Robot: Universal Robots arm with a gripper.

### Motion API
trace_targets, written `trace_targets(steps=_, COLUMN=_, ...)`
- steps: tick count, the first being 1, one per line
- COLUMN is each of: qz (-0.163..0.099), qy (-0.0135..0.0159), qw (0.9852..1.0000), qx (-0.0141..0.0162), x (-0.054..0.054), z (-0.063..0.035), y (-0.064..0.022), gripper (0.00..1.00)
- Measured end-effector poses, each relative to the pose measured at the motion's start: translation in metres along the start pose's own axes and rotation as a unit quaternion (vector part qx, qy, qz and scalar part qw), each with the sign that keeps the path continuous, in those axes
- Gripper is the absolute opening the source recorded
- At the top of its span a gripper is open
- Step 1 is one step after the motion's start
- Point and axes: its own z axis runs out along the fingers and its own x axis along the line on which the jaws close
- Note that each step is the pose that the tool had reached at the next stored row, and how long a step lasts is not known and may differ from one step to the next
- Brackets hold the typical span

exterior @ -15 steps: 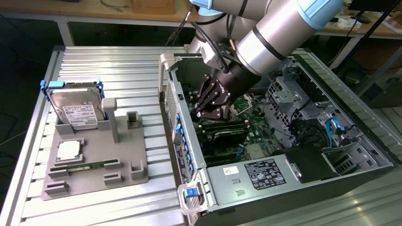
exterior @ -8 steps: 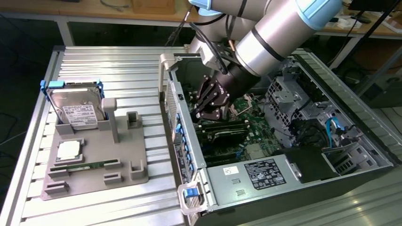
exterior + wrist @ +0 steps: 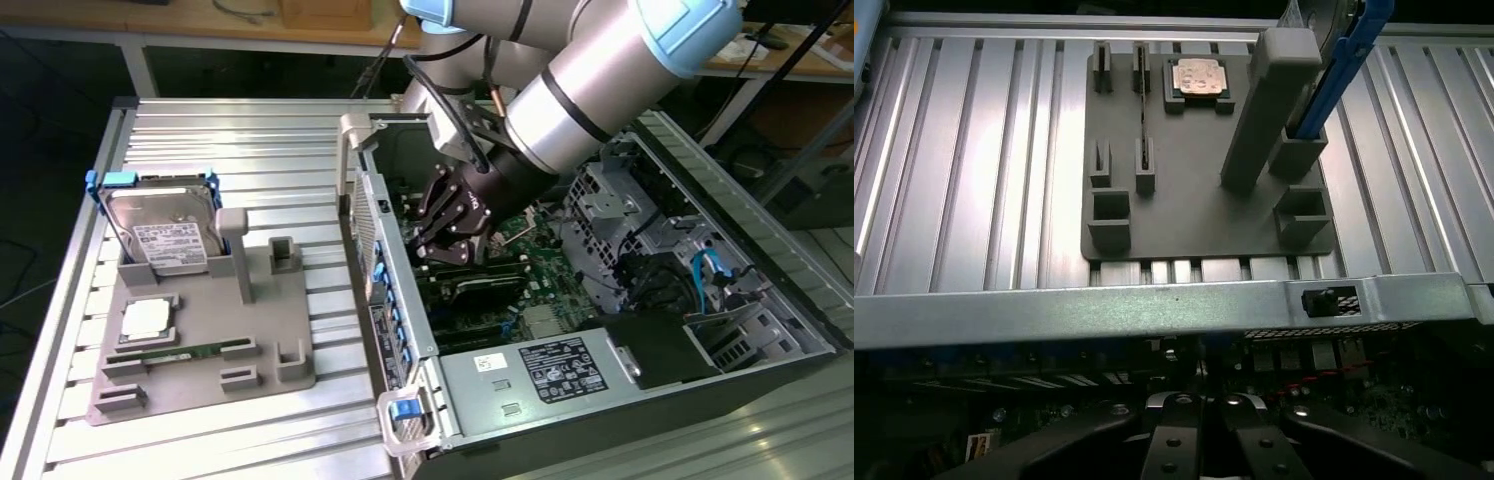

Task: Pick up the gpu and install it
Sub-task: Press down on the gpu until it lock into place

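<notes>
One gpu sits low inside the open computer case, at about 3 o'clock from the grey holder tray. The tool hangs right above it, fingers together. One hard drive stands on the tray on the worktop.

Bright light glares off the ribbed metal table, while the computer case interior lies dim.
</notes>
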Motion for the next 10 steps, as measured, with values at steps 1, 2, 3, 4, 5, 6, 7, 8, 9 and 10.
trace_targets(steps=1, qz=0.000, qy=0.0000, qw=1.0000, qx=0.0000, x=0.0000, z=0.0000, y=0.0000, gripper=0.11)
trace_targets(steps=2, qz=0.000, qy=0.0000, qw=1.0000, qx=0.0000, x=0.0000, z=0.0000, y=0.0000, gripper=0.11)
trace_targets(steps=3, qz=0.000, qy=0.0000, qw=1.0000, qx=0.0000, x=0.0000, z=0.0000, y=0.0000, gripper=0.11)
trace_targets(steps=4, qz=0.000, qy=0.0000, qw=1.0000, qx=0.0000, x=0.0001, z=0.0000, y=0.0000, gripper=0.11)
trace_targets(steps=5, qz=0.000, qy=0.0000, qw=1.0000, qx=0.0000, x=0.0001, z=0.0000, y=0.0000, gripper=0.11)
trace_targets(steps=6, qz=0.000, qy=0.0000, qw=1.0000, qx=0.0000, x=0.0001, z=0.0000, y=0.0000, gripper=0.11)
trace_targets(steps=7, qz=0.000, qy=0.0001, qw=1.0000, qx=0.0000, x=0.0001, z=0.0000, y=0.0000, gripper=0.11)
trace_targets(steps=8, qz=0.000, qy=0.0008, qw=1.0000, qx=0.0001, x=0.0000, z=-0.0001, y=-0.0001, gripper=0.11)
trace_targets(steps=9, qz=0.002, qy=0.0035, qw=1.0000, qx=0.0002, x=-0.0002, z=-0.0006, y=-0.0002, gripper=0.11)
trace_targets(steps=10, qz=0.003, qy=0.0066, qw=1.0000, qx=0.0004, x=-0.0004, z=-0.0014, y=-0.0002, gripper=0.11)
